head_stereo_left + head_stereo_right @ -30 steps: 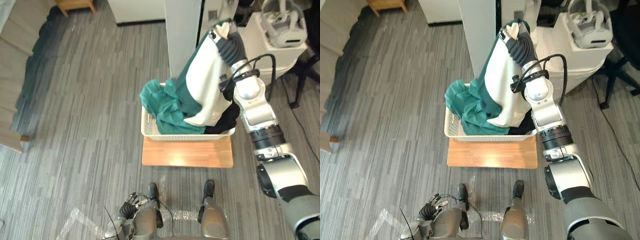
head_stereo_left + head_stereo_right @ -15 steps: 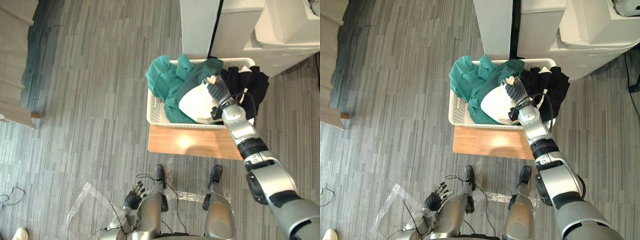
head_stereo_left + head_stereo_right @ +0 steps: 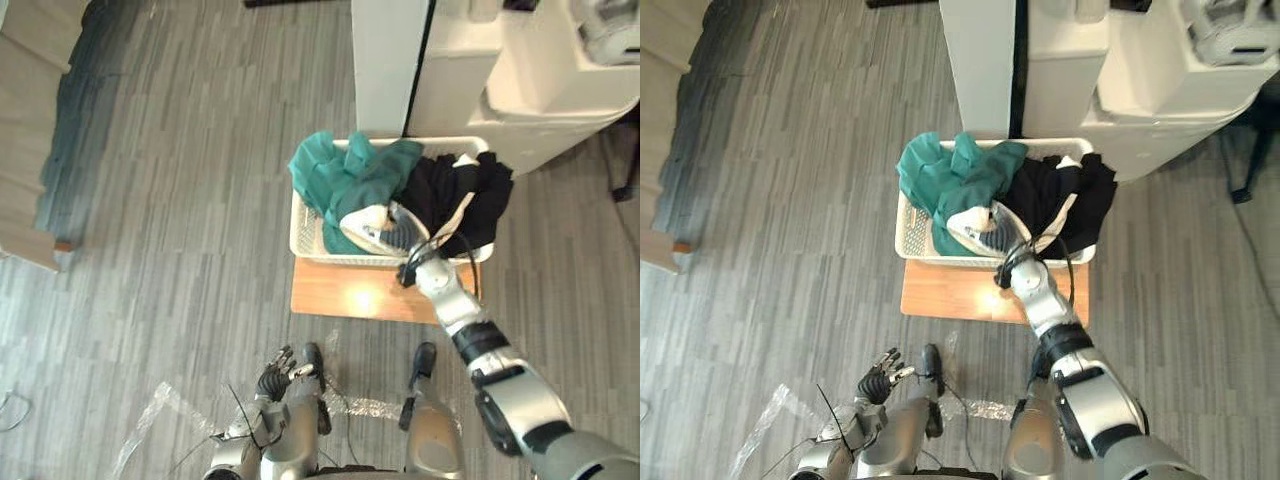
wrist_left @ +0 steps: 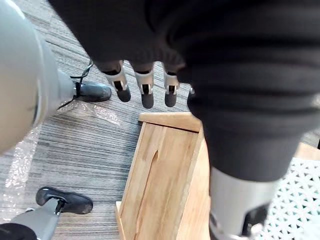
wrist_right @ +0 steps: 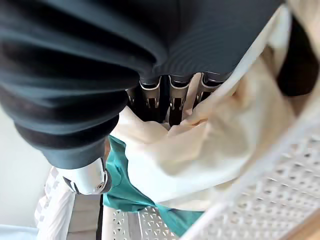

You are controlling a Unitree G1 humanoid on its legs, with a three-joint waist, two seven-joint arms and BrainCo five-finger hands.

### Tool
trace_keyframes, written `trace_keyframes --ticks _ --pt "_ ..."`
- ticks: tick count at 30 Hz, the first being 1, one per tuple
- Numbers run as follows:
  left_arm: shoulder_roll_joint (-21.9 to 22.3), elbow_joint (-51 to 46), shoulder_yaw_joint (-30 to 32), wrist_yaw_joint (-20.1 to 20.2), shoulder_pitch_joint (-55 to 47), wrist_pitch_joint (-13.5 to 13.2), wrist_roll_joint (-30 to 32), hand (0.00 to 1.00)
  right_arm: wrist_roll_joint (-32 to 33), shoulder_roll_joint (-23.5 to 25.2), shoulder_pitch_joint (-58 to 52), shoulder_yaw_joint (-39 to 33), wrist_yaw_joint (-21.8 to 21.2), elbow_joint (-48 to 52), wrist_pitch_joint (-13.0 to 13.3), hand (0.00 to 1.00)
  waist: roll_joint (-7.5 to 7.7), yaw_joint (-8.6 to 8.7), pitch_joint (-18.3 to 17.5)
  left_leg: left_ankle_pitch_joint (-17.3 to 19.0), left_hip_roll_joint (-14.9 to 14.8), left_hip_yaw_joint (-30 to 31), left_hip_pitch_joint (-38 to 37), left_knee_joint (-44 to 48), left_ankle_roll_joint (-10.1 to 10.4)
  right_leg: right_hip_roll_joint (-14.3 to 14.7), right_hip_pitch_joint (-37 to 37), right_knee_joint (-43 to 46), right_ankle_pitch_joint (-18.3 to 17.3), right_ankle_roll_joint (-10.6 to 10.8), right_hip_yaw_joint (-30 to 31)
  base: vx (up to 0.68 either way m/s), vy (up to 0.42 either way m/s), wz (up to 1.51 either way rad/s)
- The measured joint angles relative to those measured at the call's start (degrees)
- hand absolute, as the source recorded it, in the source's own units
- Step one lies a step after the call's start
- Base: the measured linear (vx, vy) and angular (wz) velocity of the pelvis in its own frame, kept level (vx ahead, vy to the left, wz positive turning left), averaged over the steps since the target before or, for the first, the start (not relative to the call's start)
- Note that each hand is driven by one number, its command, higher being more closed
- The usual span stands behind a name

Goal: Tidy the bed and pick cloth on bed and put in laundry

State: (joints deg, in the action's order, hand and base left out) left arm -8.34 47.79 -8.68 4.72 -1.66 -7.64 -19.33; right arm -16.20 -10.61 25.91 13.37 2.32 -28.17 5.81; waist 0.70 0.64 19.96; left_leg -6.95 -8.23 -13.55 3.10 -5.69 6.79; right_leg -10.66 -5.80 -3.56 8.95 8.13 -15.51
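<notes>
Left eye view: a white laundry basket (image 3: 300, 235) sits on a wooden board (image 3: 340, 295) on grey plank floor (image 3: 180, 200), just before a white cabinet (image 3: 385, 60). The floor lies open leftward.

Left wrist view: the left hand (image 4: 145, 87) hangs with fingers straight, holding nothing, beside the board's edge.

Right wrist view: the right hand (image 5: 172, 97) is sunk in white cloth (image 5: 200, 150) inside the basket. Its grip cannot be told.

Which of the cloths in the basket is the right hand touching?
The white cloth with teal trim, at the basket's front middle; the right hand is in it. The plain teal cloth lies left, the black cloth right.
</notes>
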Motion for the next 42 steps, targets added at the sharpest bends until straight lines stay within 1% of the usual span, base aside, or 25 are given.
trace_keyframes --ticks 1,2,3,6,8,13,14,16,19,21,23,25,26,29,31,34,35,38,40,42 --pt "-0.28 0.91 0.85 -0.09 0.01 0.16 1.18 0.0 -0.03 -0.41 -1.69 -0.07 -0.18 1.48 0.15 0.0 1.03 0.07 -0.76 0.29 -0.01 -0.82 -0.93 -0.1 -0.17 0.1 0.58 -0.55 -0.14 0.02 0.52 -0.04 -0.007 -0.28" --pt "-0.29 0.97 0.89 -0.09 0.02 0.16 1.24 0.0 -0.04 -0.45 -1.79 -0.07 -0.18 1.56 0.15 0.0 1.09 0.07 -0.83 0.3 -0.01 -0.87 -0.97 -0.1 -0.17 0.1 0.59 -0.58 -0.14 0.02 0.56 -0.05 0.002 -0.27" --pt "-0.36 2.43 1.78 -0.12 0.03 0.41 2.5 0.0 -0.16 -1.34 -4.04 -0.08 -0.51 2.93 0.35 0.0 1.49 0.14 -2.91 0.72 0.07 -1.58 -1.39 -0.12 -0.04 0.09 0.59 -0.71 -0.12 0.05 1.59 -0.02 0.005 -0.19" --pt "-0.33 2.94 3.34 -0.23 -0.57 0.74 4.12 0.0 -0.41 -2.18 -7.04 -0.15 -1.36 3.27 0.42 0.0 1.34 0.15 -6.07 1.32 0.01 -3.12 -2.55 -0.14 -0.04 0.25 0.67 -0.78 -0.14 0.09 2.75 0.0 0.002 -0.28" --pt "-0.31 3.9 4.54 -0.65 -0.68 0.88 4.25 0.0 -1.01 -2.23 -9.2 -0.69 -1.39 4.56 0.43 0.0 1.32 0.37 -6.65 1.66 -0.17 -4.02 -3.65 -0.14 0.19 0.49 1.6 -1.04 -0.15 0.1 3.46 0.01 -0.006 -0.22" --pt "-0.27 4.61 4.79 -1.18 -1.44 1.13 4.25 0.0 -2.41 -2.24 -11.96 -3.96 -1.33 4.93 0.48 0.0 1.59 0.61 -8.49 2.18 -0.44 -5.25 -5.33 -0.14 0.5 0.86 2.57 -1.76 -0.15 0.2 4.68 0.04 -0.009 -0.13" --pt "-0.22 4.61 4.79 -1.18 -1.46 1.15 4.25 0.0 -2.44 -2.25 -12.52 -5.44 -1.26 4.93 0.47 0.0 1.69 0.62 -8.66 2.36 -0.44 -5.79 -5.75 -0.14 0.71 0.88 2.66 -1.76 0.03 0.48 4.85 0.05 -0.004 -0.16" --pt "-0.16 4.61 4.81 -1.19 -1.8 1.15 4.23 0.0 -2.65 -2.24 -13.98 -7.93 -0.97 4.93 0.47 0.0 1.73 0.75 -9.57 2.44 -0.42 -6.14 -6.01 -0.14 0.72 0.89 2.69 -1.76 0.14 0.33 5.13 0.05 -0.003 -0.12" --pt "0.0 4.61 4.96 -1.18 -2.28 1.17 4.03 0.0 -4.83 -2.18 -17.5 -13.05 0.69 4.79 0.39 0.0 1.77 0.92 -9.85 3.27 -0.46 -7.2 -8.14 -0.13 1.04 1.07 4.11 -1.82 0.06 0.37 6.2 0.06 0.003 -0.15" --pt "0.36 4.65 5.8 -1.16 -2.46 1.2 3.76 0.0 -5.2 -1.99 -20.03 -15.76 1.74 4.24 0.37 0.0 1.8 1.53 -10.27 3.72 -0.44 -7.69 -8.84 -0.13 1.03 1.1 4.57 -1.95 -0.05 0.44 6.48 0.04 0.0 -0.16" --pt "0.4 5.04 6.42 -1.16 -2.54 1.2 3.62 0.0 -5.34 -0.98 -22.4 -18.65 2.94 1.46 0.29 0.0 1.78 1.77 -11.02 4.02 -0.47 -8.28 -9.34 -0.13 1.17 1.23 4.57 -1.97 -0.1 0.42 7.04 0.03 -0.008 -0.21" --pt "0.42 6.59 7.18 -1.21 -2.53 1.17 3.55 0.0 -4.07 1.12 -25.45 -22.34 3.92 -4.79 0.14 0.0 1.67 1.89 -12.13 4.36 -0.7 -9.41 -10.23 -0.13 1.4 1.61 4.73 -1.97 -0.23 0.34 8.03 0.02 -0.013 -0.25" --pt "0.47 6.96 7.18 -1.21 -2.45 1.19 3.56 0.0 -3.46 1.63 -26.22 -23.25 4.04 -6.34 0.08 0.0 1.6 2.15 -12.23 4.4 -0.72 -9.41 -10.48 -0.13 1.43 1.61 5.0 -1.97 -0.34 0.41 8.0 0.01 -0.016 -0.07" --pt "2.1 7.85 9.19 -1.29 -2.53 1.18 3.56 0.0 1.26 4.12 -30.64 -28.15 5.07 -13.94 -0.14 0.0 1.14 3.02 -12.72 4.81 -0.77 -9.71 -11.91 -0.15 1.56 1.61 6.73 -1.98 -1.08 0.74 7.97 -0.02 -0.004 -0.01" --pt "2.67 9.1 9.47 -1.42 -2.76 1.2 3.55 0.0 3.59 5.74 -32.81 -31.47 5.72 -17.78 -0.13 0.0 0.86 3.36 -13.86 5.11 -0.76 -9.99 -12.0 -0.16 1.86 1.61 6.67 -1.99 -1.58 0.56 8.15 -0.04 -0.01 -0.05" --pt "2.96 9.09 9.56 -2.23 -3.19 1.17 3.51 0.0 6.11 6.91 -34.17 -33.47 6.94 -21.0 -0.18 0.0 0.87 3.38 -14.13 5.36 -0.79 -10.11 -12.15 -0.16 1.94 1.64 6.73 -1.99 -1.59 0.57 8.25 -0.01 -0.005 -0.03" --pt "3.52 9.27 10.47 -2.53 -3.64 1.16 3.46 0.0 7.88 7.77 -34.76 -34.33 7.8 -23.26 -0.13 0.0 0.89 3.35 -14.13 5.4 -0.78 -10.2 -12.41 -0.16 1.99 1.63 6.93 -1.99 -1.59 0.57 8.26 0.0 0.0 0.0" --pt "3.93 11.32 10.96 -3.54 -3.61 1.08 2.63 0.0 11.33 8.6 -34.84 -34.26 7.58 -28.04 -0.13 0.0 0.83 3.2 -14.27 5.53 -0.77 -10.25 -13.55 -0.17 1.86 1.62 8.03 -2.0 -1.67 0.65 8.24 0.0 0.0 0.0" --pt "3.97 11.42 11.0 -3.62 -3.68 1.08 1.8 0.0 12.36 9.29 -34.75 -34.17 7.23 -29.58 -0.15 0.0 0.78 3.09 -14.33 5.67 -0.71 -10.25 -13.9 -0.17 1.73 1.55 8.4 -2.01 -1.7 0.7 8.24 0.0 0.0 0.0" --pt "4.03 11.57 11.11 -3.61 -3.87 0.95 1.12 0.0 12.97 9.59 -34.74 -34.12 5.45 -31.22 -0.24 0.0 0.8 2.94 -14.6 5.74 -0.68 -10.2 -13.91 -0.17 1.67 1.52 8.44 -2.01 -1.75 0.76 8.2 0.0 0.0 0.0"
